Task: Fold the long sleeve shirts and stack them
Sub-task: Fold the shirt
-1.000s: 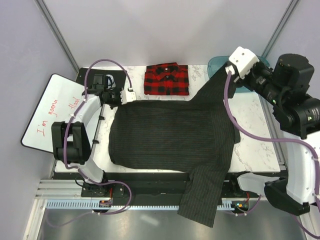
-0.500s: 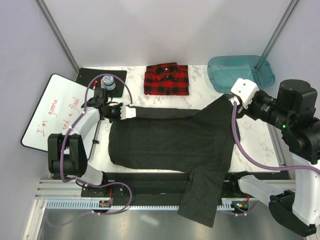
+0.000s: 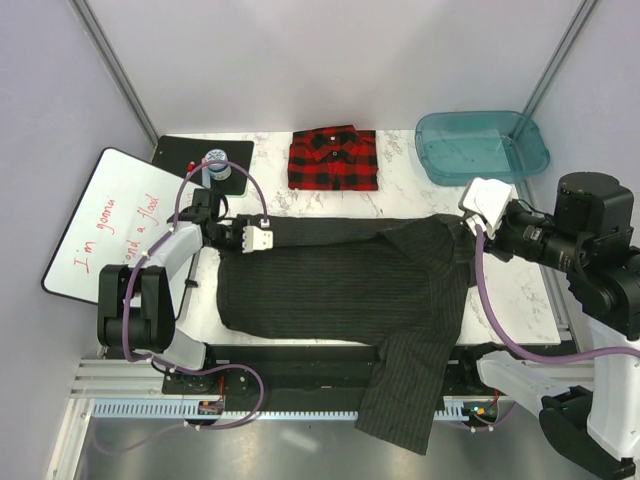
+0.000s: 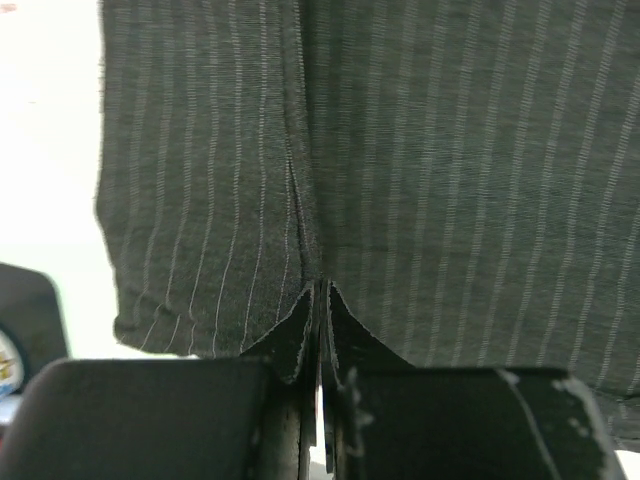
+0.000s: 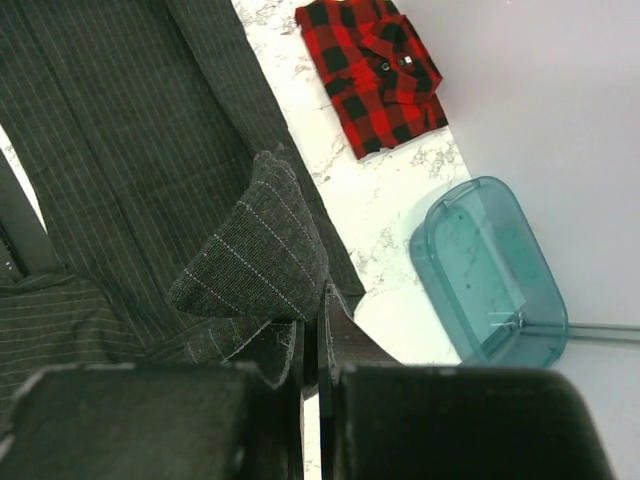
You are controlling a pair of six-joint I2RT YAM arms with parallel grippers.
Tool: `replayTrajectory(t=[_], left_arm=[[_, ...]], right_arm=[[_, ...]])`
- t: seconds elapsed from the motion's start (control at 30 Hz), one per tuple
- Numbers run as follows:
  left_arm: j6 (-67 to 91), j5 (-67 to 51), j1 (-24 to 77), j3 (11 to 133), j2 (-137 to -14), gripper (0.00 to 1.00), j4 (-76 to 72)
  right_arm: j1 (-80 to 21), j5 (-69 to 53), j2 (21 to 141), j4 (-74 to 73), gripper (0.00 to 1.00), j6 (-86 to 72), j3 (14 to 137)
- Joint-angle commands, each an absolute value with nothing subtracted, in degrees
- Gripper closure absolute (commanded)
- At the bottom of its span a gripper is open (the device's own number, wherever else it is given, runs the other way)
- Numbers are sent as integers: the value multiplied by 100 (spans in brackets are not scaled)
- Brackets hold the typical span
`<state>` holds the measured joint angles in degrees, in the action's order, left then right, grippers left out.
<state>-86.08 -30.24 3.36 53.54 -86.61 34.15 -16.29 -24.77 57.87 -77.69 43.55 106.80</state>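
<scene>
The left gripper (image 4: 322, 300) is closed on the dark pinstriped shirt (image 4: 450, 150), its two fingers pressed together with a pinch of the cloth's edge sticking up between them, right where a seam runs into the hem. From above, this gripper (image 3: 272, 234) sits at the shirt's far left corner, with the cloth stretched away from it to the right.

The right gripper (image 5: 312, 310) is likewise clamped on the pinstriped shirt (image 5: 120, 120); a thick folded flap of the fabric bunches up just above its fingers. In the overhead view it (image 3: 466, 222) grips the shirt's far right corner, so the far edge runs as a taut band between the two grippers.

The pinstriped shirt (image 3: 340, 280) lies spread out flat between and in front of the grippers. One sleeve (image 3: 410, 390) on its near right side hangs off the near edge of the marble table (image 3: 510, 290).

Beyond the shirt's far edge, apart from it, lies the red-and-black plaid shirt (image 3: 333, 158), folded into a neat rectangle with its collar up. A teal tub (image 3: 482, 147) stands beyond the shirt's far right corner, close to the right gripper. A whiteboard (image 3: 105, 215) with red handwriting lies to the shirt's left.
</scene>
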Motion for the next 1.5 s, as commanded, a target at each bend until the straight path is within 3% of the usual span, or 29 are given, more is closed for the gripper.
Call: replayTrajectory(t=[0.0, 0.17, 0.4, 0.53, 0.73, 0.9, 1.13, 1.17, 1.2, 1.27, 1.47], left_arm=[[-9053, -2892, 352, 5124, -8508, 98, 3419], [-8851, -2918, 360, 5176, -8779, 95, 3375], [-7999, -3040, 282, 5624, -8913, 78, 3497], [-6659, -3900, -323, 6605, -8841, 68, 3673], [-5031, -3982, -475, 7513, -9464, 63, 3938], [-3896, -3236, -457, 8269, -10484, 65, 3832], [-3647, -2743, -457, 8192, -11197, 66, 3841], [-3665, -2629, -457, 8148, -11267, 69, 3832], [-3656, -2315, -466, 8078, -11294, 79, 3823], [-3630, -1918, -466, 8025, -11329, 82, 3701], [-3709, -3012, -510, 7647, -10277, 65, 3472]], right_arm=[[-1644, -2707, 5854, -8235, 98, 4622, 10495], [-1644, -2523, 5810, -8130, 100, 4737, 10196], [-1644, -2206, 5871, -7779, 100, 4772, 10187], [-1644, -2162, 5941, -7542, 100, 4781, 10064], [-1644, -2478, 6257, -7023, 100, 4693, 9809], [-1652, -2751, 6617, -6865, 100, 4597, 9896], [-1652, -2725, 6741, -6768, 100, 4649, 9669], [-1652, -2699, 6750, -6724, 100, 4649, 9659], [-1652, -2672, 6776, -6732, 100, 4641, 9677], [-1652, -2707, 6794, -6724, 100, 4641, 9782], [-1968, -3015, 7119, -6522, 100, 4649, 10011]])
